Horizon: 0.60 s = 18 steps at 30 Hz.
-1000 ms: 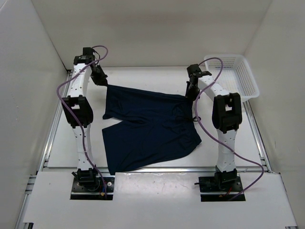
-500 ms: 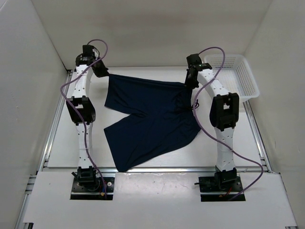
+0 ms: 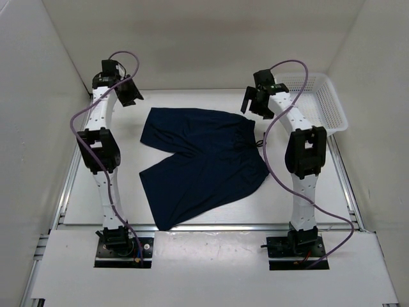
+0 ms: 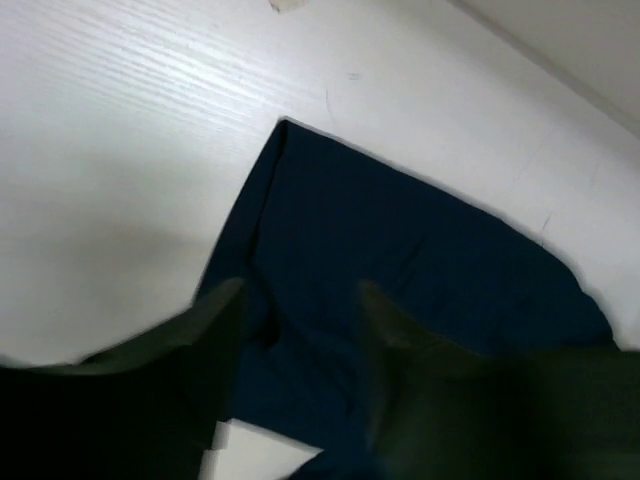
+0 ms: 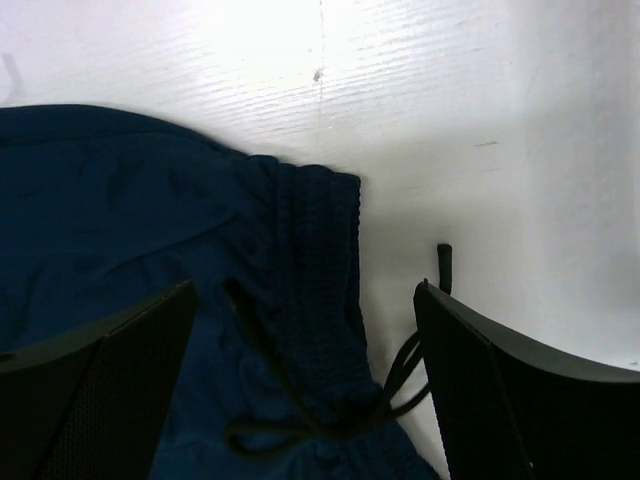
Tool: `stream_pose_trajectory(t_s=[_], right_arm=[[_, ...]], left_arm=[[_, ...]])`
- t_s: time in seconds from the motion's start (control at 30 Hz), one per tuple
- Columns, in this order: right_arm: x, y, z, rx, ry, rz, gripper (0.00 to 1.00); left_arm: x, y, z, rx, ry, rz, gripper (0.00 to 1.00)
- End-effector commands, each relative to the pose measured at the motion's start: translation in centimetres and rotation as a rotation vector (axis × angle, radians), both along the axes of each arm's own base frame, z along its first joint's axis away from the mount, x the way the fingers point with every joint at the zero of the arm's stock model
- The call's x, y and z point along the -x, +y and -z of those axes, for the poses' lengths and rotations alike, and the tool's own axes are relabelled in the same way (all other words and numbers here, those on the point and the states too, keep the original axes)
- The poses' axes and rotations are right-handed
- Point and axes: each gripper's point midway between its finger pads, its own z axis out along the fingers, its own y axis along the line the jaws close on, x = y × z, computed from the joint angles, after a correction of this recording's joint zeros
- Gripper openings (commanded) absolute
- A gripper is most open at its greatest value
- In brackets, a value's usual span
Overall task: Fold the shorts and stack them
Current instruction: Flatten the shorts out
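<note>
My left hand (image 3: 130,94) hangs above the far left of the bench (image 3: 89,185), its fingers parted with nothing between them. Its wrist view shows one corner of the shorts (image 3: 204,160) lying flat below.

My right hand (image 3: 251,102) hovers over the far right end of the shorts, fingers spread wide, empty and touching nothing. Beneath it I see the ribbed waistband (image 5: 320,260) and the loose drawstring (image 5: 443,265), one end trailing onto bare bench.

The shorts lie spread out in the middle of the bench, waist to the right and legs to the left. A white basket (image 3: 323,105) sits at the far right.
</note>
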Motion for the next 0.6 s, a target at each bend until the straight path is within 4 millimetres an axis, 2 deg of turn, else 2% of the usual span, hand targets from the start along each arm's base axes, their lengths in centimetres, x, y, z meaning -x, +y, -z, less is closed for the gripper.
stream_pose_trajectory(t_s=[0.0,0.07,0.1,0.13,0.17,0.2,0.27,0.33,0.37,0.43,0.5,0.57], right_arm=[[-0.3,0.8,-6.8,-0.065,-0.157,-0.006,0.93],[0.7,1.4,-6.9,-0.078,-0.145,-0.027,0.93],[1.0,1.5,-6.8,-0.080,-0.139,-0.041,0.92],[1.7,1.3,-6.6,-0.077,-0.128,-0.041,0.92],[2.1,1.4,-6.6,-0.085,-0.121,-0.048,0.92],[2.5,1.5,-6.6,-0.092,-0.114,-0.055,0.92],[3.7,1.2,-6.2,-0.087,-0.095,-0.054,0.92],[4.5,0.9,-6.6,-0.082,-0.097,-0.061,0.92],[5.2,0.7,-5.8,-0.077,-0.075,-0.061,0.92],[5.9,0.3,-6.1,-0.064,-0.077,-0.063,0.92],[6.6,0.1,-5.4,-0.059,-0.056,-0.063,0.92],[6.8,0.0,-5.5,-0.059,-0.058,-0.063,0.92]], left_arm=[[3.0,-1.4,-4.9,-0.063,-0.056,0.110,0.50],[4.4,-2.7,-2.7,-0.068,0.019,0.169,0.20],[4.9,-3.4,-1.1,-0.055,0.065,0.188,0.18],[5.6,-4.3,0.4,-0.049,0.106,0.215,0.20],[5.8,-4.6,1.2,-0.033,0.126,0.226,0.27],[5.8,-5.4,2.5,-0.016,0.152,0.237,0.48],[6.5,-6.3,4.3,0.009,0.203,0.247,0.69],[7.1,-7.0,6.0,0.022,0.251,0.263,0.82],[7.2,-7.0,6.7,0.024,0.265,0.263,0.82],[7.6,-7.3,7.7,0.007,0.289,0.265,0.82],[8.2,-7.2,8.8,-0.027,0.320,0.254,0.76],[8.5,-7.0,9.7,-0.029,0.345,0.242,0.69]])
